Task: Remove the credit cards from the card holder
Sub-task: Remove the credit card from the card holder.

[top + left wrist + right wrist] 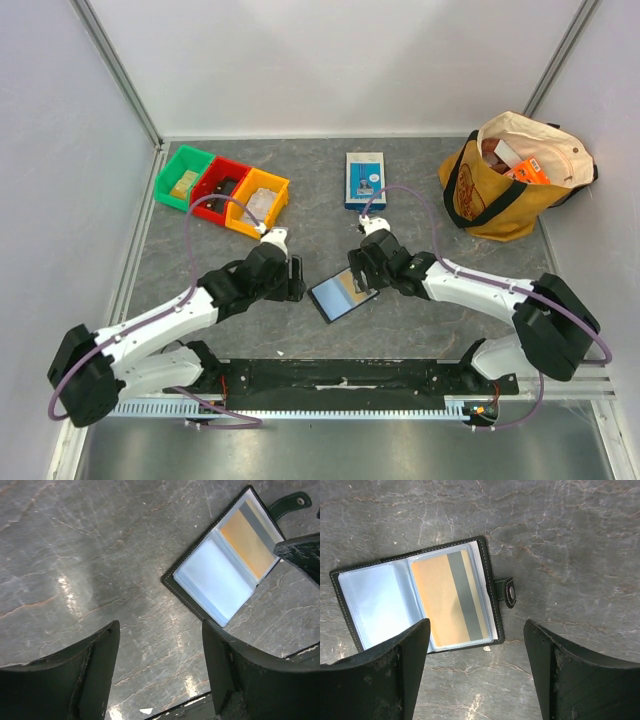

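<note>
Holder: card holder lies spread flat on counter between both hands, inside face up for access | Card: orange credit card sleeved on the side nearest clasp | left hand: open, empty | right hand: open, empty, near card side

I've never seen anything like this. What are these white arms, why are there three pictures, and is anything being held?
These are two robot arms, the left arm and the right arm, bolted at the near edge of the table. One picture looks down from above. The other two come from small cameras on each wrist, so the dark shapes at the bottom are each pincer's own fingers. On the table lie an open black card holder with a yellow-orange card in one pocket, three coloured bins, a blue-and-white box and a yellow bag. The left pincer and the right pincer are both open and hold nothing.
</note>
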